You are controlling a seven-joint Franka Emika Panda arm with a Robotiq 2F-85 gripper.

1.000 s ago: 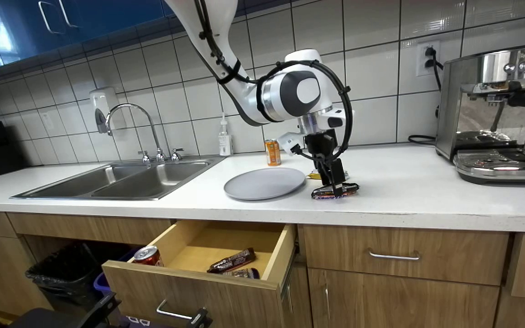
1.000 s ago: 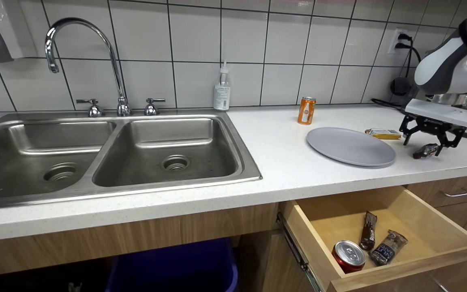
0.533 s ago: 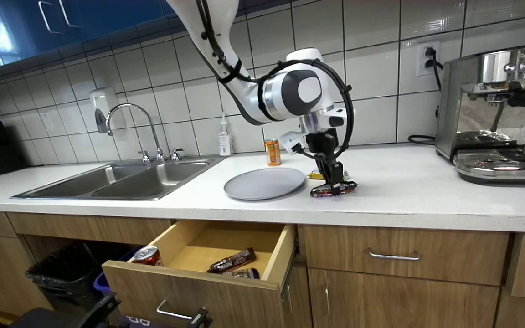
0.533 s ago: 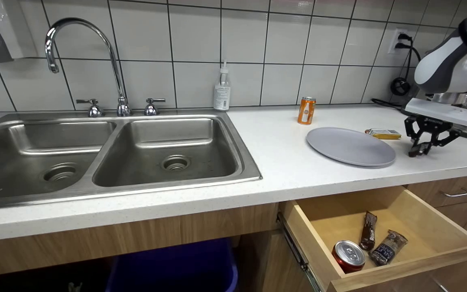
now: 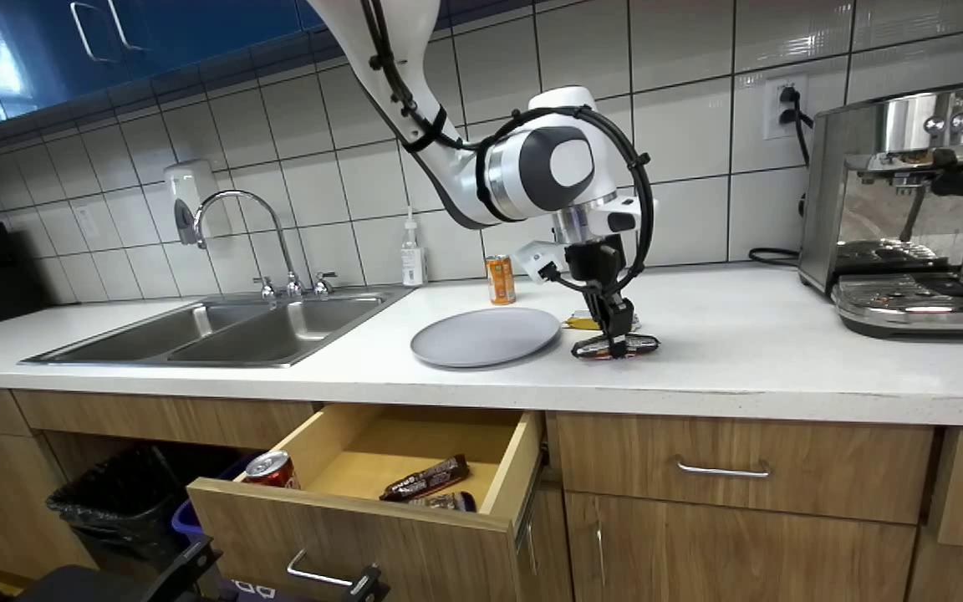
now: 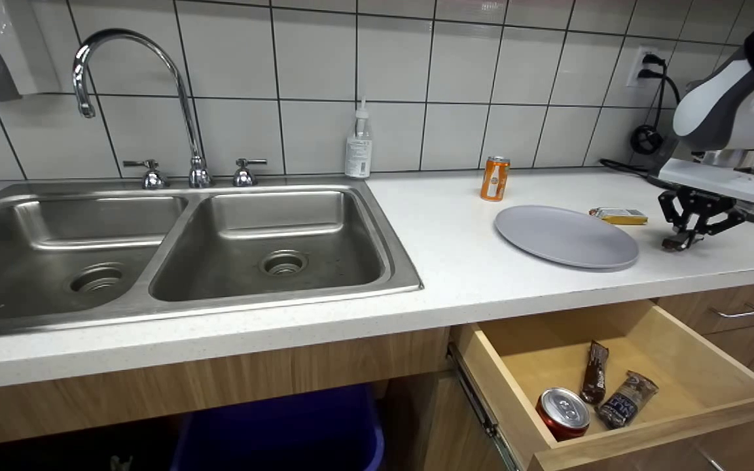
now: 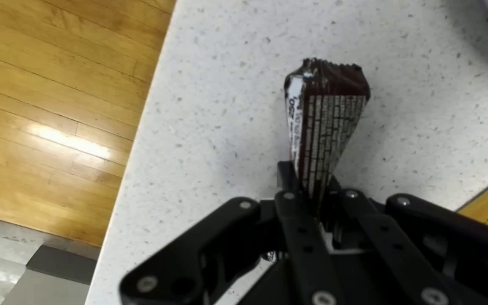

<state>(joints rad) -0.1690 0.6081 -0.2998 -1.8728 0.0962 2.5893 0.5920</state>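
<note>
Slim pinch on a slick wrapper: the dark wrapped bar (image 7: 328, 118) could swivel or slide out of the gripper (image 7: 311, 184)
The likely cause would be narrow fingertips squeezing it about mid-length while both ends jut free; a low sideways swing might also knock the grey plate (image 5: 486, 337) or the yellow packet (image 6: 619, 217) beside it; the jaws stand almost together, clamped on the bar alone, near the front edge of the white counter (image 5: 749, 351); whether its underside touches the counter cannot be told
</note>
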